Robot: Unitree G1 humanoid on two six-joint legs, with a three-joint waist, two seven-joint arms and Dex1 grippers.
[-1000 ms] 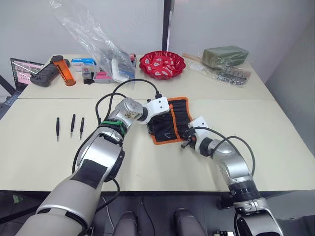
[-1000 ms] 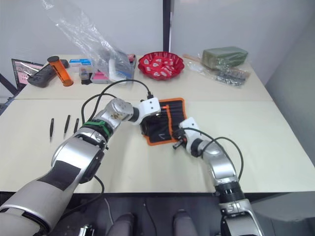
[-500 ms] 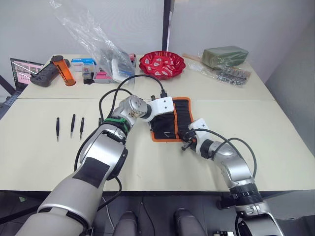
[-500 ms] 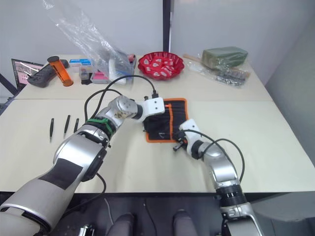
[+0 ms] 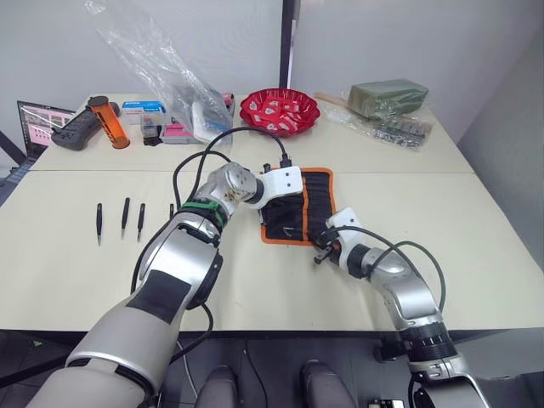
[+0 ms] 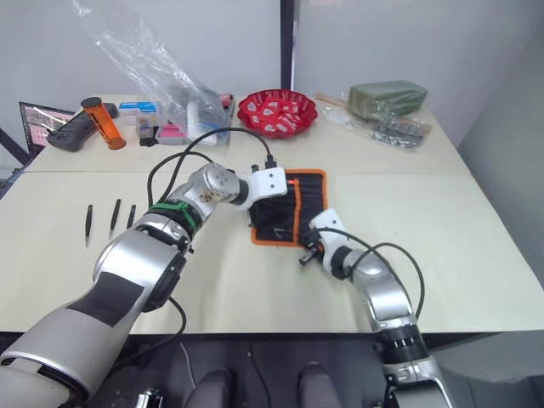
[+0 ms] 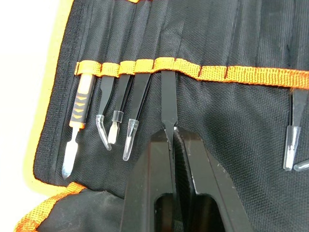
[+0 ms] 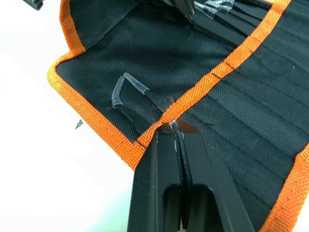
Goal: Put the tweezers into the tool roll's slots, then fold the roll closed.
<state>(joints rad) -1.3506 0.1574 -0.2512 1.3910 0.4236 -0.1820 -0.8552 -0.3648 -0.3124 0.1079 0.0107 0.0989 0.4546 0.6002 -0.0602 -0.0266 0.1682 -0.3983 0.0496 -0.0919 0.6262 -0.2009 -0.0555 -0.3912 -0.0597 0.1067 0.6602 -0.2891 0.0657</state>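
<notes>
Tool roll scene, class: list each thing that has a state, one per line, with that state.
Black fabric tool roll with orange binding: unfolded, flat on table.
Slim black tweezers in left hand: partly in a slot.
Three loose black tweezers: lying on table.
Left hand: shut on tweezers.
Right hand: shut on the roll's orange trim.

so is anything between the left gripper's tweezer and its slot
No, nothing visible. The left gripper is shut on a tweezer whose upper end already sits under the orange band of the tool roll, beside the filled slots.
</notes>
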